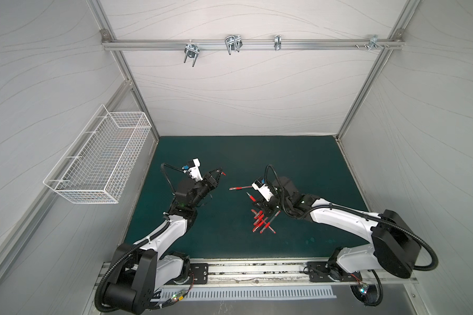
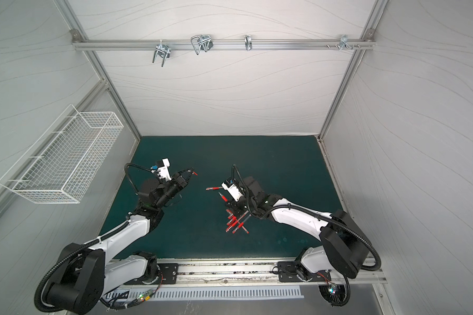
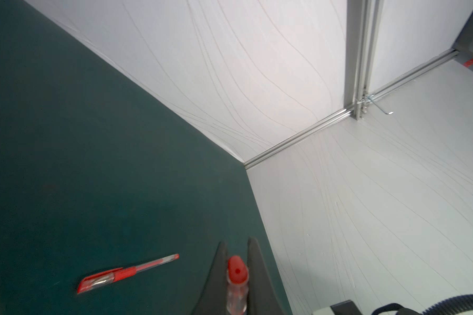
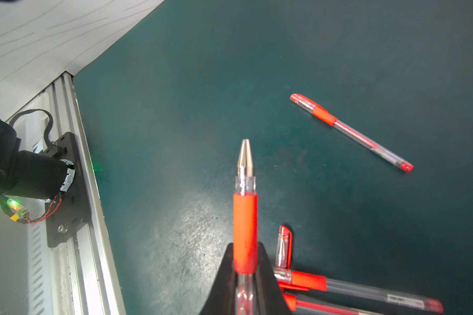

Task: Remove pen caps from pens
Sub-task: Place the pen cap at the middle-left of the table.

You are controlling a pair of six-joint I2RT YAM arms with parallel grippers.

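Our left claw (image 3: 237, 245) is squeezed tight on 1 cap (image 3: 236, 275); it hangs over the left half of the bench (image 1: 230, 152). Our right claw (image 4: 245, 244) is squeezed tight on 1 bare pen (image 4: 245, 215), above the middle of the bench; the claw pinches the low end of the pen's red band.

We think these things are very light and stiff; the plastic is smooth and round, so it can slip or roll. The cap is thin, so a hard squeeze could crack it; a hold on its middle looks safest. The red band looks like the best spot to hold a pen; it seems less slippery than the clear part.

The bare pen runs straight out of the right claw; its shiny tip points toward the left edge and a bit toward the back edge. The cap runs straight out of the left claw; its closed red end points toward the right edge, and its open end is hidden between the jaws.

1 capped pen (image 1: 240, 187) lies flat near the middle of the bench; its long side runs from left to right, with the cap end toward the left edge. A pile of pens (image 1: 262, 223) lies below the right claw, closer to the front edge; we cannot count them.
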